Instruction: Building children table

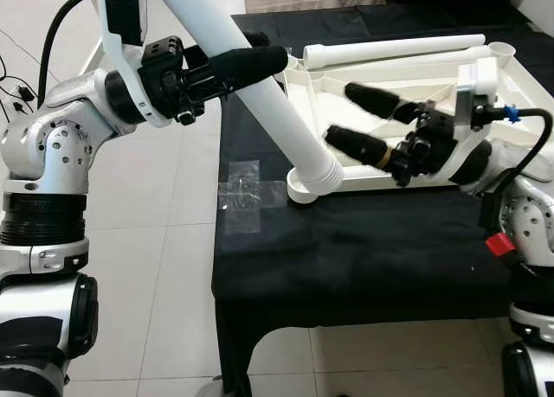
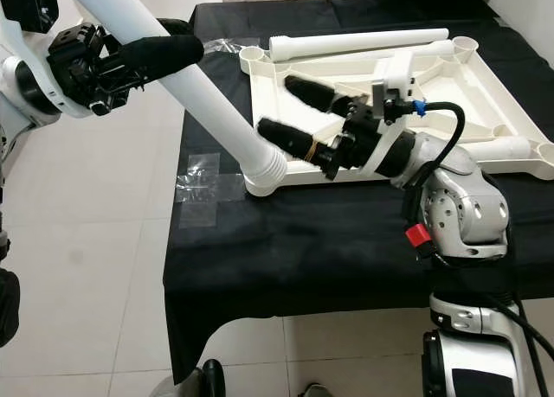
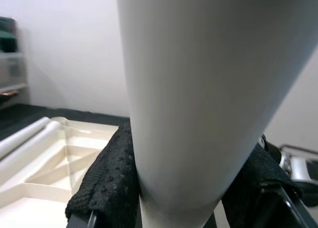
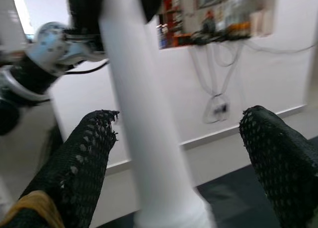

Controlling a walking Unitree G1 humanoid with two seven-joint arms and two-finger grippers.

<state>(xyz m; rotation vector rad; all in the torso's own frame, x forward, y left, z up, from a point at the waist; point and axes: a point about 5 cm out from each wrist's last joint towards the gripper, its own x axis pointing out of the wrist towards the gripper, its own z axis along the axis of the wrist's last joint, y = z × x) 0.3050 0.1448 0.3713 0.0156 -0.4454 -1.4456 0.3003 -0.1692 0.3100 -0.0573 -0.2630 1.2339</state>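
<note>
tabletop (image 2: 450, 77): I see it upside down on the surface (image 2: 303, 241)
leg (image 1: 268, 94): held in the air, clear of its near-left corner socket (image 1: 307, 188)
spare leg (image 1: 394, 49): along its far edge

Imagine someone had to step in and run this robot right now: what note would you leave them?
Left gripper: shut on the white table leg, held slanted, its flared lower end in the air above the upturned white tabletop.
Right gripper: open, empty, fingers spread over the tabletop just beside that leg.
Tabletop lies upside down on the black-covered table. Another loose leg lies across its far edge.
Done: first leg picked up.
Left: seat it in its corner socket, then fit the remaining legs.
</note>
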